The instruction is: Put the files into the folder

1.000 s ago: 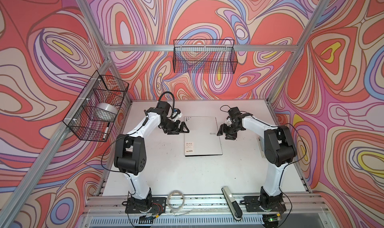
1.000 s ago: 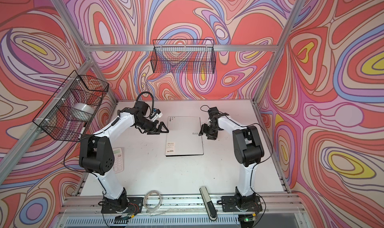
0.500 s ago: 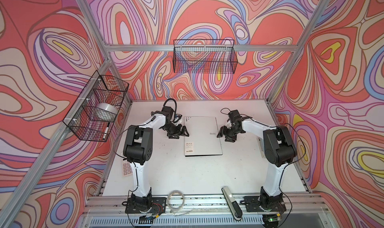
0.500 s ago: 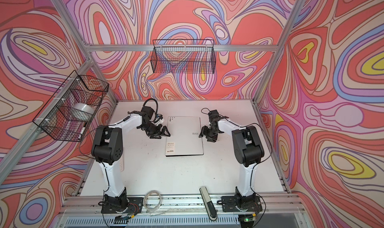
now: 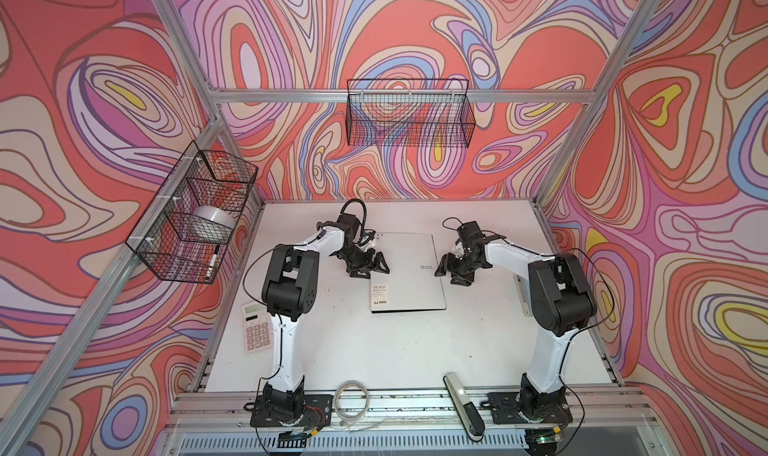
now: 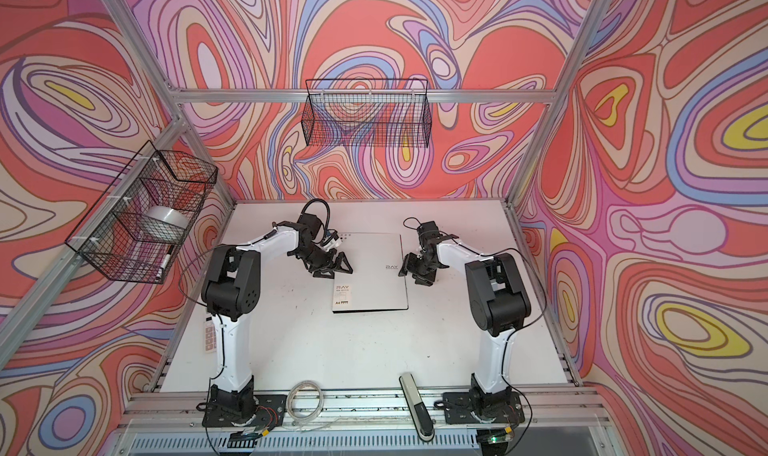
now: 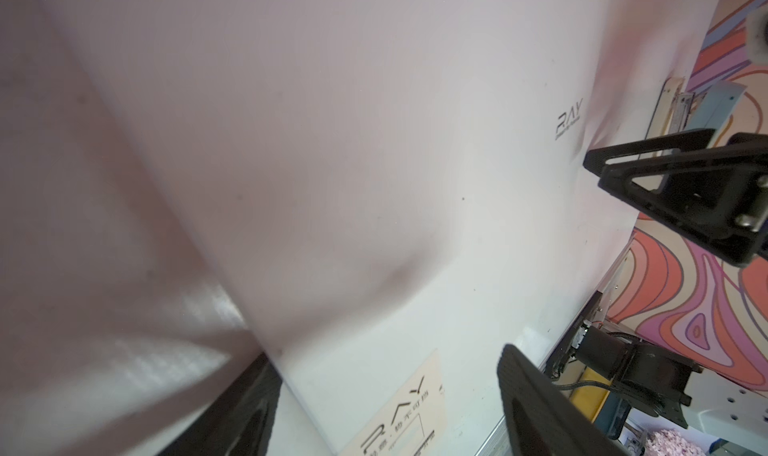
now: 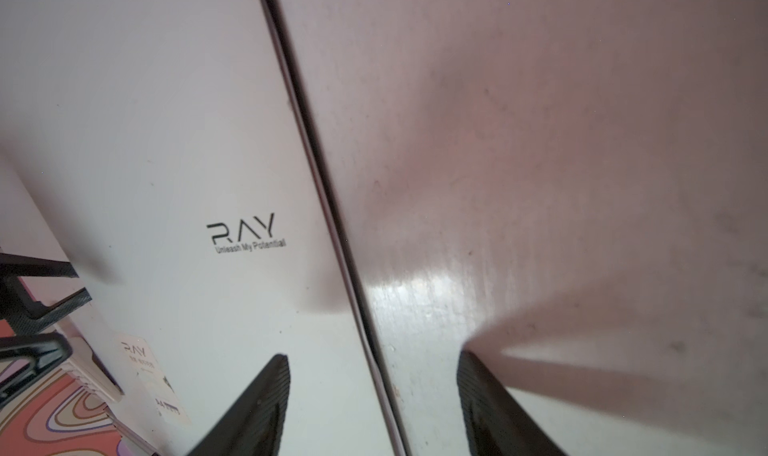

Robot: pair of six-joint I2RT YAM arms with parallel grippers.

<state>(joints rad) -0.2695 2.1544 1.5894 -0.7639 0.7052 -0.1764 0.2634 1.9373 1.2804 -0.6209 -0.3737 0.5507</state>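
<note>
Folder (image 5: 409, 267) (image 6: 372, 273) lies shut and flat, cover up, approx. at the ctr of the white table (image 5: 374, 350) in both top views. It has "RAY" lettering by its right edge and a cream label (image 5: 382, 301) w/ "RAY" and "A4" at the front-left corner. Since it's shut, the inside is hidden. Left gripper (image 5: 372, 269) (image 6: 334, 269) sits low at the folder's left edge, just behind the label, jaws well apart w/ nothing btwn them. In the left wrist view (image 7: 386, 354) one finger is over bare table and the other over the cover, so they straddle that edge; can't tell if either touches. Right gripper (image 5: 449, 273) (image 6: 412, 272) is low at the opposite edge, next to the lettering, jaws also apart and empty. In the right wrist view (image 8: 372, 360) one finger is over the cover and one over the table, w/ the dark edge line running btwn; contact can't be told there either. Elsewhere, a calculator (image 5: 257, 327) lies at the table's left side beside the left arm. A clear coil (image 5: 337, 400) and a long black-and-silver device (image 5: 461, 404) rest on the front rail. The left-wall wire basket (image 5: 183, 267) holds a silvery-white bowl (image 5: 212, 221) and a marker (image 5: 212, 262). Another wire basket (image 5: 409, 121) hangs on the back wall.
</note>
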